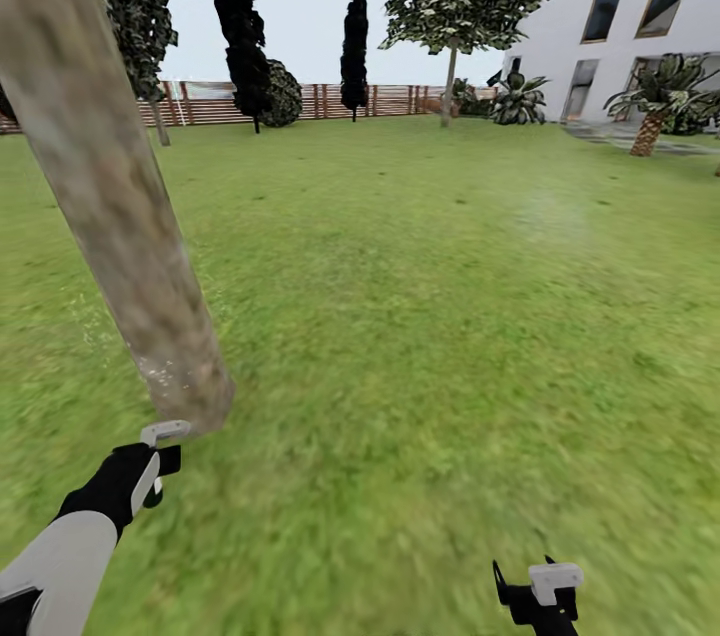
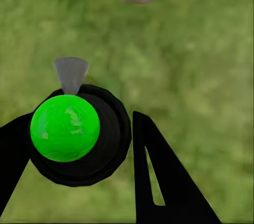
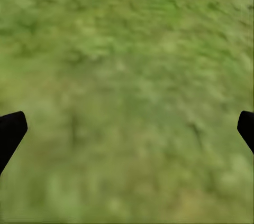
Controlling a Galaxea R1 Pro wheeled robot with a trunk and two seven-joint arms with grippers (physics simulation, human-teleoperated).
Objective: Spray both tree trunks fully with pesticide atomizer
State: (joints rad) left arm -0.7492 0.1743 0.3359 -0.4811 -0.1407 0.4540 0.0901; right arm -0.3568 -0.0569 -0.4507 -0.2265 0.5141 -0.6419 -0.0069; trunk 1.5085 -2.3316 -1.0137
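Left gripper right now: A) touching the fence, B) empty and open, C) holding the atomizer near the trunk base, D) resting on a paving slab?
C: the left gripper clasps the green-topped atomizer, with the trunk base just ahead over grass.

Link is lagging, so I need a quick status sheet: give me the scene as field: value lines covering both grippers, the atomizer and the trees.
left gripper: shut on the atomizer
atomizer: green ball top, black body, grey nozzle facing the near trunk
near tree trunk: close ahead on the left, base just beyond the left gripper
second tree: far across the lawn, near the house
right gripper: open, nothing held, over grass
fence: along the far lawn edge
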